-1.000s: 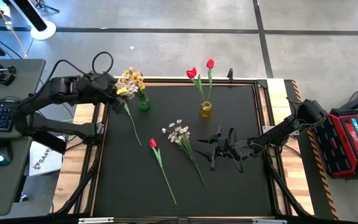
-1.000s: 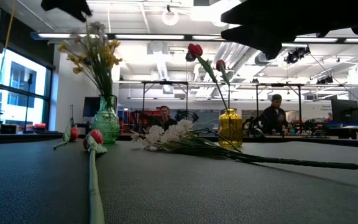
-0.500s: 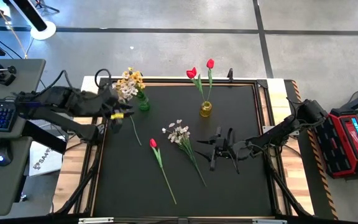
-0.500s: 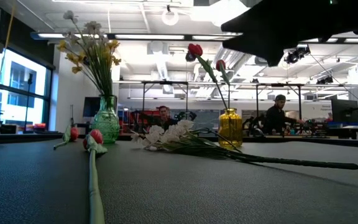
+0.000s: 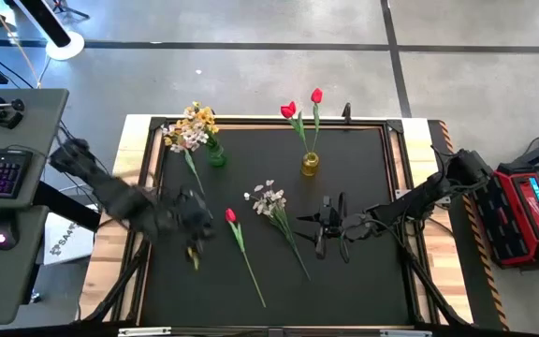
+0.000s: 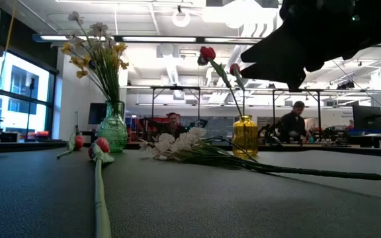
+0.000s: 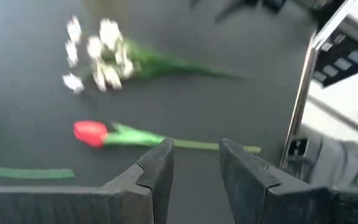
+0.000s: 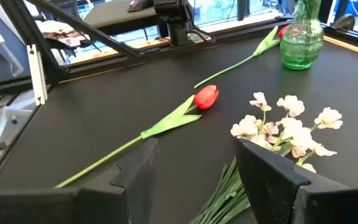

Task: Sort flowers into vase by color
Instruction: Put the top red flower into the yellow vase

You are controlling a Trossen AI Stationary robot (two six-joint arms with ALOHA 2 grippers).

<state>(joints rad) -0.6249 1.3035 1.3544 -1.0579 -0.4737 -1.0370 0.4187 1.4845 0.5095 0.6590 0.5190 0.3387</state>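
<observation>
Plainly the left gripper point(image 5: 193, 245) is nearer the loose red tulip point(image 5: 231, 216), which lies on the worktop point(image 5: 344, 290) just beside it toward the middle, stem running toward the near edge. Its jaws stand partly open and empty; the right gripper point(image 5: 324, 226), wide open and empty, waits beside the white spray point(image 5: 269, 199).

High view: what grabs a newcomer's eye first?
The two vases at the mat's far edge: a green vase with yellow and white sprays, a yellow vase with two red tulips. Mid-mat lie a red tulip and a white spray, with the left gripper and right gripper on either side.
</observation>
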